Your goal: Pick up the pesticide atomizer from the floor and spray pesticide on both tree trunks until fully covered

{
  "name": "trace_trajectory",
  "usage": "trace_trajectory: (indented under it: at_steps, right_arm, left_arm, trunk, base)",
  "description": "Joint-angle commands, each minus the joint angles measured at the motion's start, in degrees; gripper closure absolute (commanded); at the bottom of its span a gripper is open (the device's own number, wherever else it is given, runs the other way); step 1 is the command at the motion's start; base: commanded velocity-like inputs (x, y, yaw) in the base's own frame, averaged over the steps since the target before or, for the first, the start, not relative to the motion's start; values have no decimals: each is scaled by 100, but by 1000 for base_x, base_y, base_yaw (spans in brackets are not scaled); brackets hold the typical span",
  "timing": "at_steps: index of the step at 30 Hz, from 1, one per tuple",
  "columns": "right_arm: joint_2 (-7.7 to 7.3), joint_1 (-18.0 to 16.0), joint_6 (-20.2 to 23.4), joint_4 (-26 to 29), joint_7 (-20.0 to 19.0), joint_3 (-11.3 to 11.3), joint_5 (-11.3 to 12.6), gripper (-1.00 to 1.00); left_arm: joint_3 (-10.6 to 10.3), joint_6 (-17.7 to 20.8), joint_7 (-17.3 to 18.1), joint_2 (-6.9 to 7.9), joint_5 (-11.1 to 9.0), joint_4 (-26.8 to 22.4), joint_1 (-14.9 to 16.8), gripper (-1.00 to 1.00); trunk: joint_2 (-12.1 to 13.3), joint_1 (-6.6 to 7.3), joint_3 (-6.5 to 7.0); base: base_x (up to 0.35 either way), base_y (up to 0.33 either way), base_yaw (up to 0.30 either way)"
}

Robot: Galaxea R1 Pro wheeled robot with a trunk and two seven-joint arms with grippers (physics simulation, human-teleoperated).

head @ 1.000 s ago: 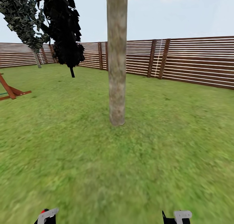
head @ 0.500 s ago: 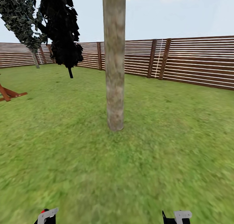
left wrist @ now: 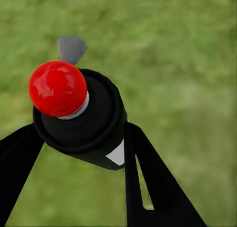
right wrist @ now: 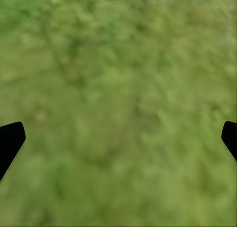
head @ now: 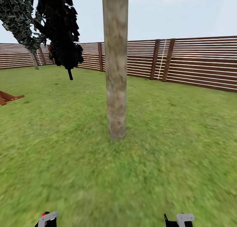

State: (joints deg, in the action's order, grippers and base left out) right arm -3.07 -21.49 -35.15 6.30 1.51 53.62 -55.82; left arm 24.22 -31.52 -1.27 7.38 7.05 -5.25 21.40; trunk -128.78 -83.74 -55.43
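Note:
A tree trunk (head: 115,65), smooth and mottled grey-brown, stands straight ahead on the grass floor (head: 164,148) in the head view. A second tree (head: 61,33) with dark ragged foliage stands farther back at the left. My left gripper (head: 47,218) sits at the bottom edge of the head view. In the left wrist view it is shut on the pesticide atomizer (left wrist: 84,118), a dark bottle with a white patch and a round red tip. My right gripper (head: 180,219) is at the bottom right; its wrist view shows the fingertips (right wrist: 10,140) wide apart over bare grass.
A brown slat fence (head: 197,61) rings the lawn behind the trees. A grey-leaved tree (head: 19,16) leans at the far left. Part of a reddish wooden frame (head: 8,97) lies at the left edge.
The whole head view has shifted: the trunk now looks nearer and larger, and the wooden frame has slid toward the left edge. Both grippers keep their places in the picture.

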Motion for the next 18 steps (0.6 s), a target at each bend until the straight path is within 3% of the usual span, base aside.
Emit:
trace_trajectory:
  at_steps: [1, 15, 18]
  right_arm:
    - [-1, -4, -18, -6, 16, 43, -60, -100]
    - [-1, -4, -18, -6, 16, 43, -60, -100]
    - [-1, -4, -18, -6, 13, 43, -60, -100]
  left_arm:
    - [39, -21, -13, 0, 60, 7, 5, 100]
    - [39, -22, -13, -1, 60, 7, 5, 100]
    - [39, -23, -13, 0, 60, 7, 5, 100]
  trunk:
    - [-2, -3, -5]
    - [-2, -3, -5]
    - [-2, -3, -5]
  base:
    - [339, 0, 0]
    - [339, 0, 0]
    - [339, 0, -146]
